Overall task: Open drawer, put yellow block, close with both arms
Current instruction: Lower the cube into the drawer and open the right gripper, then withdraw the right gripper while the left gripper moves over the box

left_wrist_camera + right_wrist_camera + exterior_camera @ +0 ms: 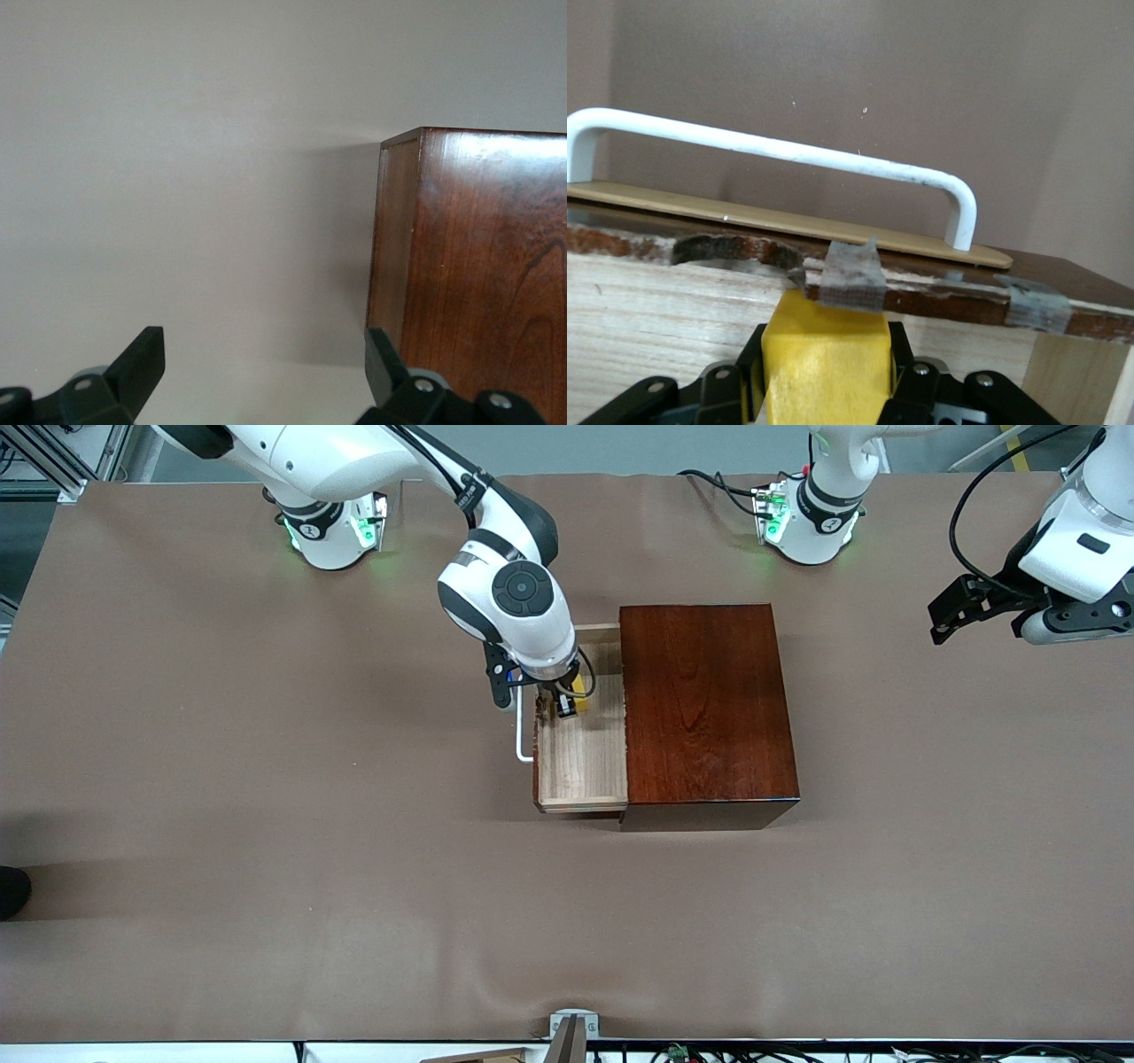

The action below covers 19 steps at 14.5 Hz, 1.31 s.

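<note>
Gripping the yellow block (579,689), right tool (568,701) half-hides it over the drawer (580,766); left tool (264,367) waits open

Yellow block (580,689) (gripped) over drawer (580,766).

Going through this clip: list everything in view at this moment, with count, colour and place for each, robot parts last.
Table: one, brown cover, under everything.
Wooden box: one, dark glossy reddish-brown, mid-table.
Drawer: one, pale wood, pulled out of the box toward the right arm's end.
Handle: one, white U-shaped bar, on the drawer's front.
Yellow block: one, yellow, held over the open drawer.
Dark object: one, black, at the table's edge at the right arm's end; cannot tell what.
Right gripper: black, over the drawer, shut on the block.
Left gripper: black, open, waiting beside the box.
</note>
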{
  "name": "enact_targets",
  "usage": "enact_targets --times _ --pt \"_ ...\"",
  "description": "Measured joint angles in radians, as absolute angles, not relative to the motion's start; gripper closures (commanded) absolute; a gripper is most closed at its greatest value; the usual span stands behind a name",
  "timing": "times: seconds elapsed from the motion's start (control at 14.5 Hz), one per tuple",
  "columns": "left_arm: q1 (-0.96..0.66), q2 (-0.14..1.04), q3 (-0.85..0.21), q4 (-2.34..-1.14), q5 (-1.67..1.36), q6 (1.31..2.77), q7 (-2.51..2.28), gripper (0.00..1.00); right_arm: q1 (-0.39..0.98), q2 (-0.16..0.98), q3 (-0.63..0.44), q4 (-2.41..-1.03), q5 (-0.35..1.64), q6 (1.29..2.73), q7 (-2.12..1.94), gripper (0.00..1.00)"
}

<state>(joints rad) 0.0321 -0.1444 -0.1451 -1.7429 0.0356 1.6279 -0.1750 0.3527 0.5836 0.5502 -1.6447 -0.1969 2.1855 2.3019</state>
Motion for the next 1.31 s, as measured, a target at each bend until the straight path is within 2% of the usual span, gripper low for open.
enact_targets --times 0.07,0.35,0.69,0.97,1.31 --pt "0.032 -0.144 -0.145 -1.743 0.036 1.630 -0.175 0.00 0.353 0.586 0.550 -1.642 -0.197 2.186 2.306 0.00" --pt "0.032 -0.140 -0.146 -1.743 0.036 1.637 -0.174 0.00 0.353 0.587 0.547 -1.616 -0.198 2.181 2.312 0.00" --pt "0.032 -0.138 -0.149 -1.743 0.035 1.648 -0.174 0.00 0.347 0.587 0.538 -1.513 -0.198 2.082 2.312 0.00" --pt "0.032 -0.138 -0.153 -1.740 0.035 1.653 -0.174 0.00 0.304 0.587 0.537 -1.431 -0.198 1.997 2.311 0.00" --pt "0.030 -0.137 -0.157 -1.729 0.004 1.657 -0.174 0.00 0.235 0.587 0.548 -1.404 -0.198 1.939 2.191 0.00"
